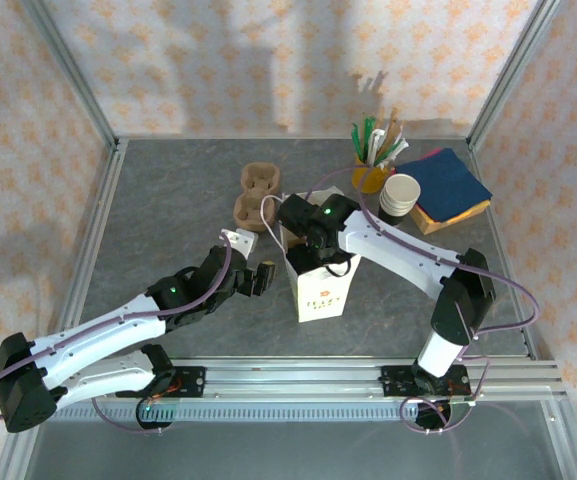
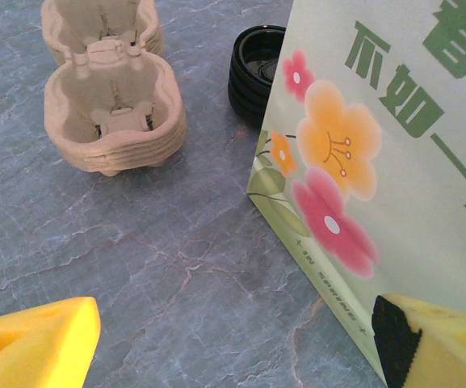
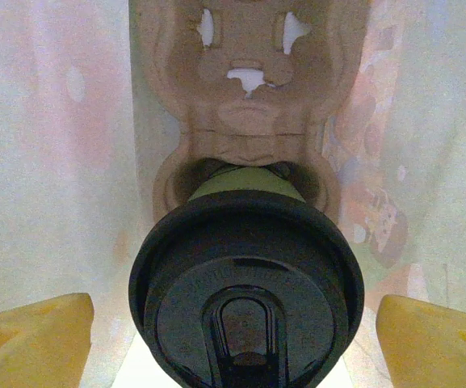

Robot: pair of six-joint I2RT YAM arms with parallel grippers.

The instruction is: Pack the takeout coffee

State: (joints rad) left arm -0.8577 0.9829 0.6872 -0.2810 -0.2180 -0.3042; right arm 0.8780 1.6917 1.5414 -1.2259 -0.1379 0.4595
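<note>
The takeout coffee, a pale cup under a round black lid, stands in one well of a brown pulp carrier inside the paper bag. My right gripper reaches down into the bag from above. It is open, with a yellow pad on each side of the lid and a small gap to each. My left gripper is open over bare table at the bag's left side. Its right pad sits near the flowered bag wall.
A stack of pulp carriers and a stack of black lids lie behind the bag. At the back right stand a yellow cup of sticks and straws, lidless white cups and blue and yellow napkins.
</note>
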